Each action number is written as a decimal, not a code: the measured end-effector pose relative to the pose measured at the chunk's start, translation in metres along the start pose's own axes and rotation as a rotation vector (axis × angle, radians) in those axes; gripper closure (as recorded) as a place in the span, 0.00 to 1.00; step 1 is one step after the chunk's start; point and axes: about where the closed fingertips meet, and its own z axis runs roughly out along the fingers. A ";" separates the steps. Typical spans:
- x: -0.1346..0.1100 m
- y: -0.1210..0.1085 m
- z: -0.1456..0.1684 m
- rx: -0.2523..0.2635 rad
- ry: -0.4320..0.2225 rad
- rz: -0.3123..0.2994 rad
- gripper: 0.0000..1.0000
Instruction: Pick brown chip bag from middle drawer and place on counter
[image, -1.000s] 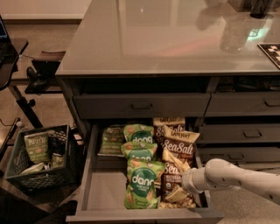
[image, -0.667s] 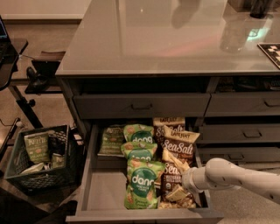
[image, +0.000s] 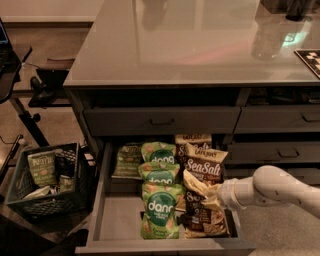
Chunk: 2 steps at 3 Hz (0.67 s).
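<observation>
Lifted slightly, pincer (image: 215, 198) clamps brown chip bag (image: 198, 183) — near right wall of middle drawer (image: 119, 222).

Gripper (image: 215, 196) at brown chip bag (image: 204, 169) — inside open middle drawer (image: 118, 223) — counter (image: 190, 45) above.

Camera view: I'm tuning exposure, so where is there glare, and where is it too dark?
Camera view: the counter glares with pale reflections; camera view: the middle drawer is dim, darkest toward its back; camera view: the gripper, at the drawer's right side, sits by the brown chip bag in low light.
</observation>
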 end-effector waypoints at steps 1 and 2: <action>-0.012 0.000 -0.026 -0.019 -0.030 -0.010 1.00; -0.023 0.001 -0.046 -0.032 -0.055 -0.019 1.00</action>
